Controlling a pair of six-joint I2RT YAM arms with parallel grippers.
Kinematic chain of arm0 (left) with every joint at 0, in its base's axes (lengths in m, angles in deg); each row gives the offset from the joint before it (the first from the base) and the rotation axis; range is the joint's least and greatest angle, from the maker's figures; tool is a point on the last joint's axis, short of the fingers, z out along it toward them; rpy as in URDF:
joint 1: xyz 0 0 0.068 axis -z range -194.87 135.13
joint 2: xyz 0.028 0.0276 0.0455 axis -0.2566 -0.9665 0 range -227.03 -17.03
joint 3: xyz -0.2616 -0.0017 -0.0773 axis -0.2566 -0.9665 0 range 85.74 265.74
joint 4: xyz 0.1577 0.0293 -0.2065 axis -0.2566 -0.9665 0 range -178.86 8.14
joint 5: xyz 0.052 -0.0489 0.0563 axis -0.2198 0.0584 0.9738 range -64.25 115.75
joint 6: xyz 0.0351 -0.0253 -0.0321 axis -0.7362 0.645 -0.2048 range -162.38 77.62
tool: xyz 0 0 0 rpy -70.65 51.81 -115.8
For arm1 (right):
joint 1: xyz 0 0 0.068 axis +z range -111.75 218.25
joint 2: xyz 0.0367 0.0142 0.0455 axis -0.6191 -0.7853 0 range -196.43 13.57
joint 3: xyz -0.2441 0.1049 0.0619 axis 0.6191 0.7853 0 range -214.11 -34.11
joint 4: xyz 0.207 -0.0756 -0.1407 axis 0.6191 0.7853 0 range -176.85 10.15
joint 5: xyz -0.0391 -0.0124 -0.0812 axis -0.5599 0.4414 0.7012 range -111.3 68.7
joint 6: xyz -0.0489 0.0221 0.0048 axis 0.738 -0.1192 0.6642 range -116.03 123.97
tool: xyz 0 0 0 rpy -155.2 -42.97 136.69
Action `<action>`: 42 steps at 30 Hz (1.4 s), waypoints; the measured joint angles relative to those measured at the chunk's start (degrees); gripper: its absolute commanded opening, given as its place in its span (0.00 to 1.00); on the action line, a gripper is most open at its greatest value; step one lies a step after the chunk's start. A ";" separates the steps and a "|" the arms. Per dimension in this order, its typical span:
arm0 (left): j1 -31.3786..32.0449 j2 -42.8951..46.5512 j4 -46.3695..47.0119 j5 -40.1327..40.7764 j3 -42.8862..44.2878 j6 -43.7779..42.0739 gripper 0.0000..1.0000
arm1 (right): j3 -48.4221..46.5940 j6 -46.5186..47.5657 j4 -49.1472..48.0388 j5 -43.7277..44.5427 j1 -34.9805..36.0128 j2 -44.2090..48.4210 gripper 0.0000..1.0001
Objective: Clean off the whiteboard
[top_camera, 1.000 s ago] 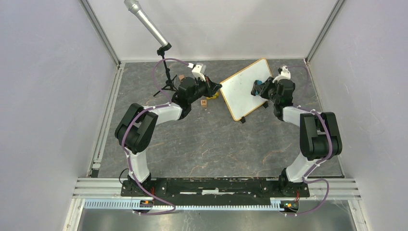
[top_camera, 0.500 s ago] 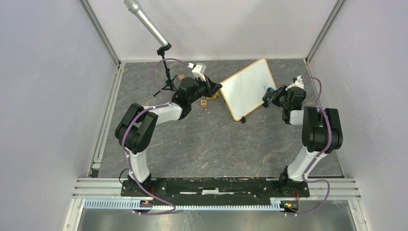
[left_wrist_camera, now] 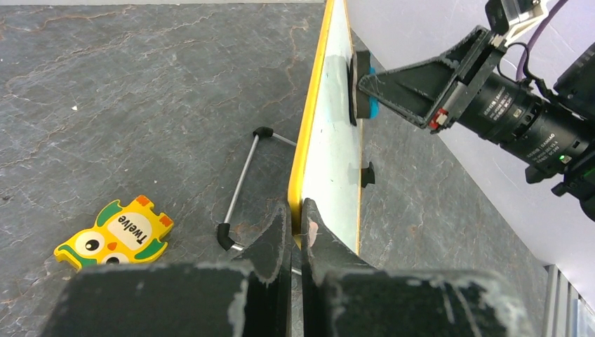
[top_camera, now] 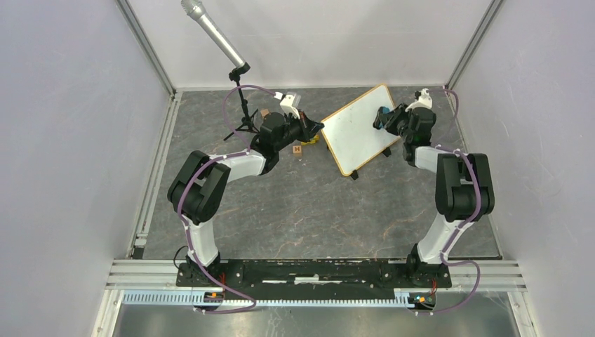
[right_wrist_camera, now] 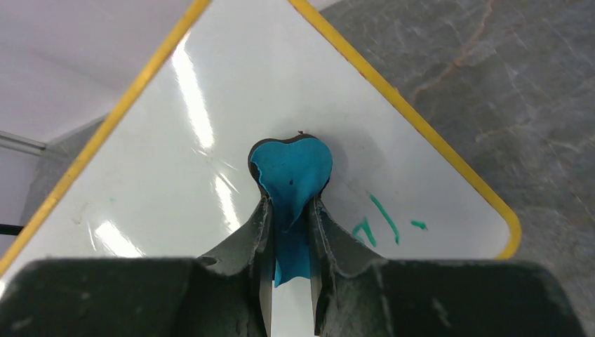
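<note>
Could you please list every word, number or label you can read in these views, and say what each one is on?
"Twelve": on the yellow owl puzzle piece.
"H": on the small wooden block, seen from the top camera.
The green strokes on the whiteboard: stray marks, no readable word.
White print on the lens barrel by the right arm: too small to read.

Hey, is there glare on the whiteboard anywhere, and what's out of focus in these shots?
Right wrist view: white glare streaks cross the whiteboard, green marks clear; the right gripper on the blue eraser is soft close to the lens. Left wrist view: the left gripper is blurred, the owl piece sharp. Top external view: even light, no glare.
</note>
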 measured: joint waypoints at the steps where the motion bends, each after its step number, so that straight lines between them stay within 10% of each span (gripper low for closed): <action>1: 0.00 0.00 0.00 0.02 0.00 0.00 0.02 | -0.94 -0.09 -0.28 -0.13 0.09 -0.44 0.13; 32: 0.20 0.00 -0.22 -0.28 0.02 0.02 0.02 | -8.57 0.00 -2.47 -1.27 -4.00 -8.41 0.12; 42: 0.26 0.00 -0.20 -0.13 0.04 0.00 0.02 | 2.60 4.39 6.47 3.08 -10.05 -3.43 0.14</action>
